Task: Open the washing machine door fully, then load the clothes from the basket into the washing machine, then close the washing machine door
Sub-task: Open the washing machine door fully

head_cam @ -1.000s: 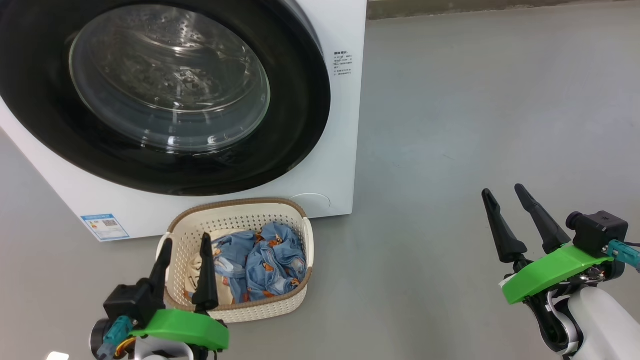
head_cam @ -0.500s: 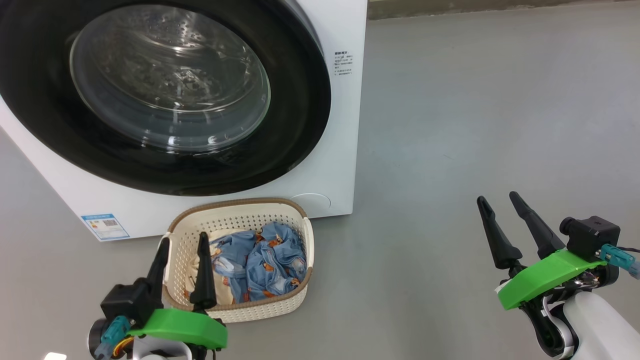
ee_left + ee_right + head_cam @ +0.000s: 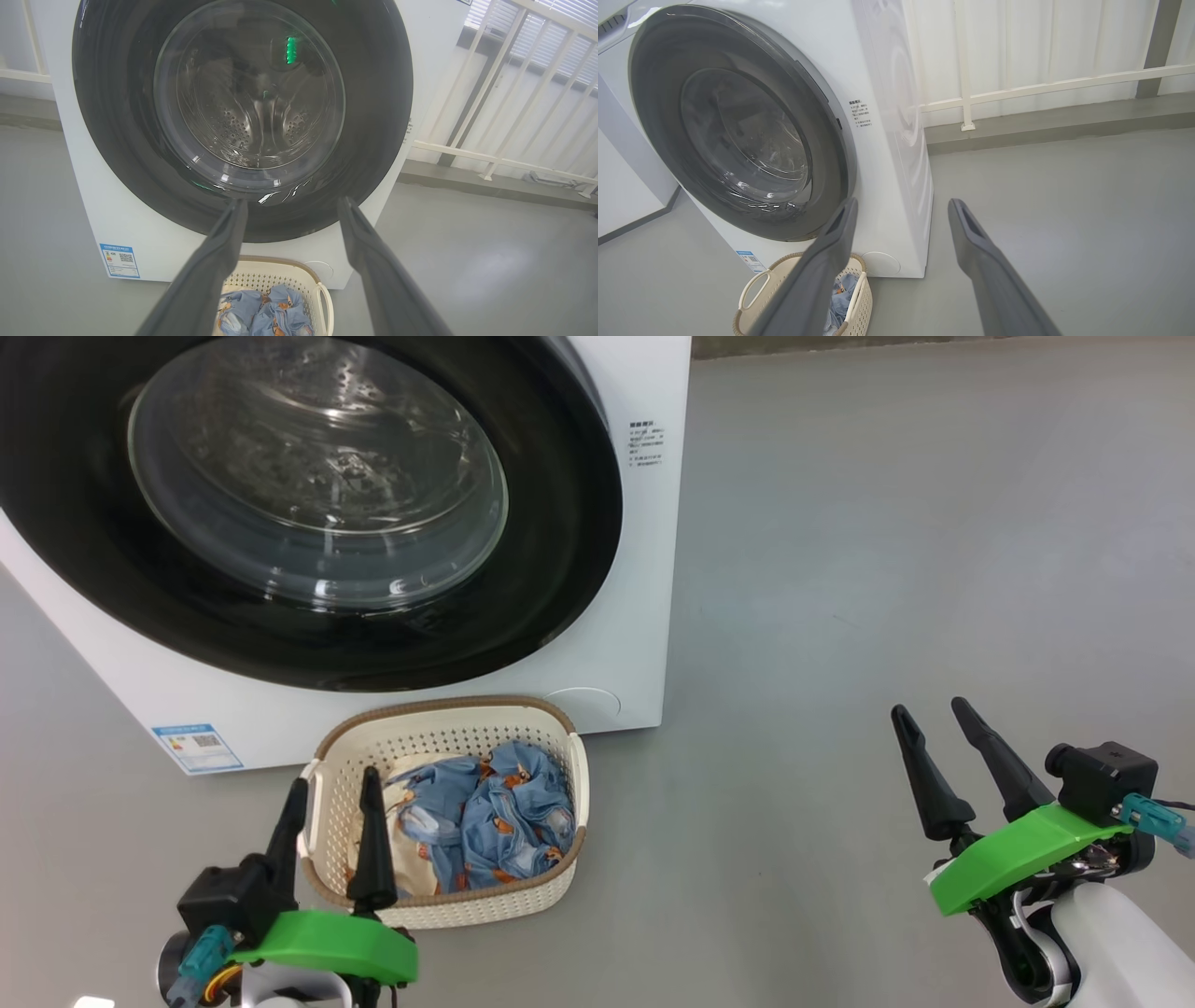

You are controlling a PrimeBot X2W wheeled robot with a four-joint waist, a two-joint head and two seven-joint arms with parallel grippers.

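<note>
Well below and beyond parted L jaws, basket (image 3: 495, 903) w/ clothes (image 3: 504, 814)

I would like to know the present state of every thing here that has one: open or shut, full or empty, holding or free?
washing machine door: shut.
basket: upright, loaded with the clothes.
clothes: crumpled bundle, inside the basket, not gripped.
left gripper: jaws open, holding nothing.
right gripper: jaws open, holding nothing.

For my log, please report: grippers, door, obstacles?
Left gripper open, empty. Right gripper open, empty. Washing machine door shut; clothes in basket. Basket close below door.
</note>
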